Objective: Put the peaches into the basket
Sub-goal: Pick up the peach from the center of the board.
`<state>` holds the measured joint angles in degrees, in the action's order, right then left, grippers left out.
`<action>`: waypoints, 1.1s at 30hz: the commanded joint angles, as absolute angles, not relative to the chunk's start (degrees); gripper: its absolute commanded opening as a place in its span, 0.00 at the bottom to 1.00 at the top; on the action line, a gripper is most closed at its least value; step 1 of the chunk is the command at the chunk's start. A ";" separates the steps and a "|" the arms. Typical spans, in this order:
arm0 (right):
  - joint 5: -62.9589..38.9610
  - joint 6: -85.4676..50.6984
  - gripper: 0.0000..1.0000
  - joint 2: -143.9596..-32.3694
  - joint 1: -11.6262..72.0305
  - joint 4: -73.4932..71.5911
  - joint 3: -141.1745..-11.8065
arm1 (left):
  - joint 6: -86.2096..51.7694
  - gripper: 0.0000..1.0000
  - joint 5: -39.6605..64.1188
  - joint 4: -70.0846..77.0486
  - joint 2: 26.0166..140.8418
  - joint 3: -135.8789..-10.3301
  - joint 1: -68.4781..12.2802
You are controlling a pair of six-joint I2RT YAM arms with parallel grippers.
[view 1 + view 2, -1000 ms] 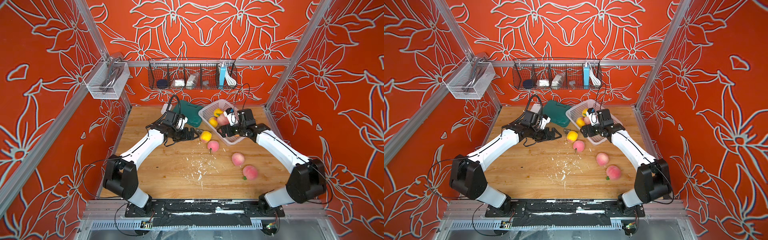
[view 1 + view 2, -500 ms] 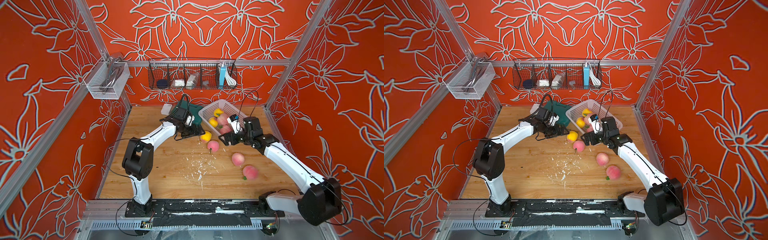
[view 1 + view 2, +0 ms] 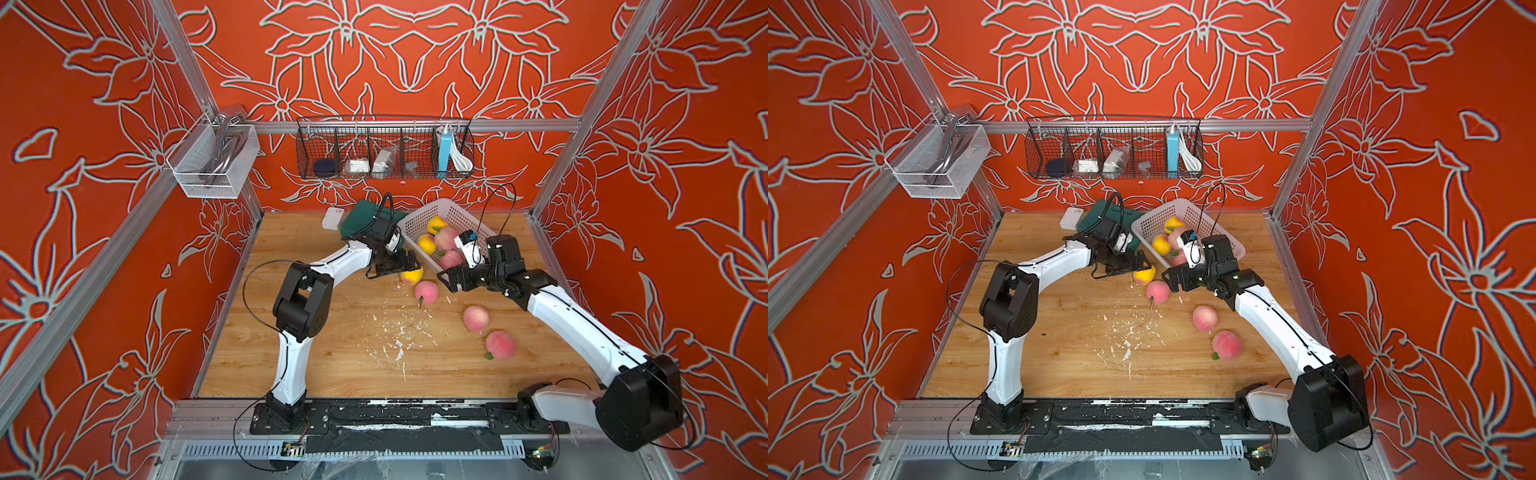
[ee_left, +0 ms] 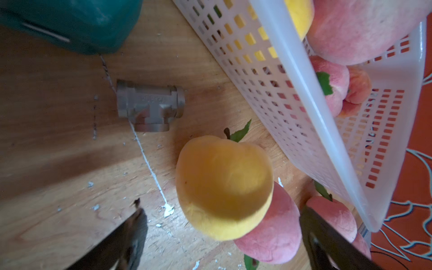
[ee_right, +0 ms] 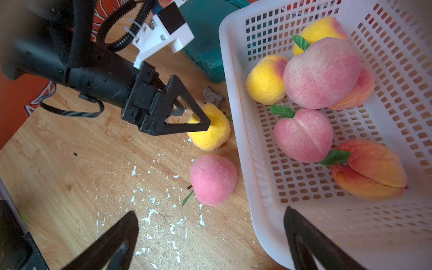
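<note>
1. Peach (image 4: 224,187), yellow, lies on the bench (image 4: 58,152) just beside the basket (image 4: 304,93).
2. Left end effector (image 4: 222,215), open and empty, hovers at it: centre the fruit, close gently.
3. Right end effector (image 3: 449,283), open, empty, should keep clear.

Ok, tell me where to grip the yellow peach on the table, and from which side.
Across its rounded middle, from above, I'd say: the yellow peach lies on the table with the basket close on one side and a pink peach nearby. The open left pincer frames it.
</note>
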<state>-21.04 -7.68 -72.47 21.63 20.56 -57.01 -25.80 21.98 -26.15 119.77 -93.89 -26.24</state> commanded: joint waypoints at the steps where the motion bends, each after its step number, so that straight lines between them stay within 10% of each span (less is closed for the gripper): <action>1: -19.97 -8.30 0.99 -71.37 21.36 20.74 -56.24 | -26.08 0.96 20.88 -25.08 121.48 -95.64 -26.94; 33: -18.80 -7.80 0.99 -69.14 21.01 23.10 -57.40 | -27.41 0.80 22.45 -20.21 126.08 -94.24 -27.70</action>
